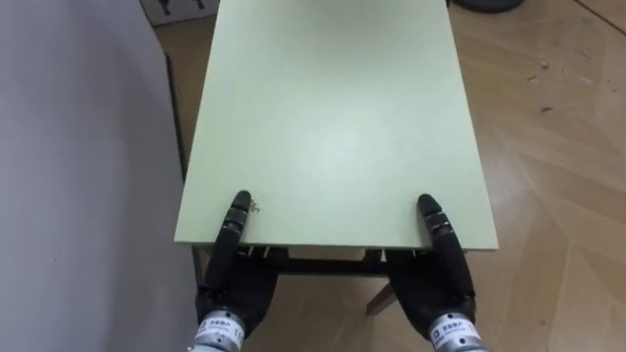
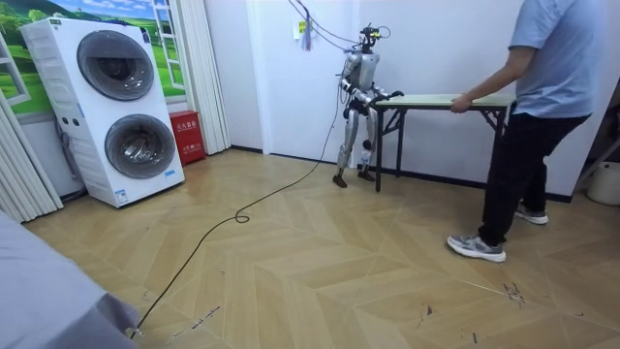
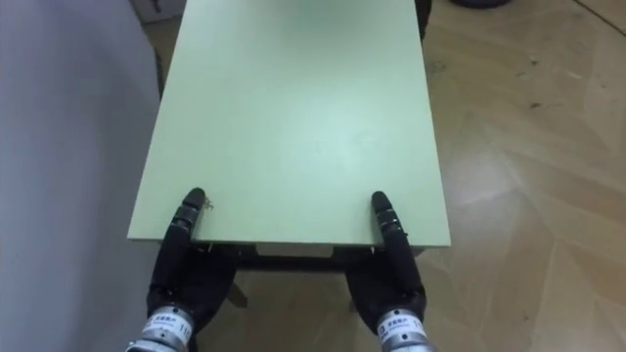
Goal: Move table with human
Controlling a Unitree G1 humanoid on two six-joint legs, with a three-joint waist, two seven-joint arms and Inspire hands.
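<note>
No legible text; print on the red box (image 2: pixel 186 136) too small.

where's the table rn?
Room view's right, along the white wall: the table spans between the robot and a person holding its far end. The left hand and right hand are at its near edge.

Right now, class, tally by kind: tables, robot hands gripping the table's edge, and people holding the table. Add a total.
table: 1
robot hands, left hand and right hand: 2
person: 1
Total: 4
</note>
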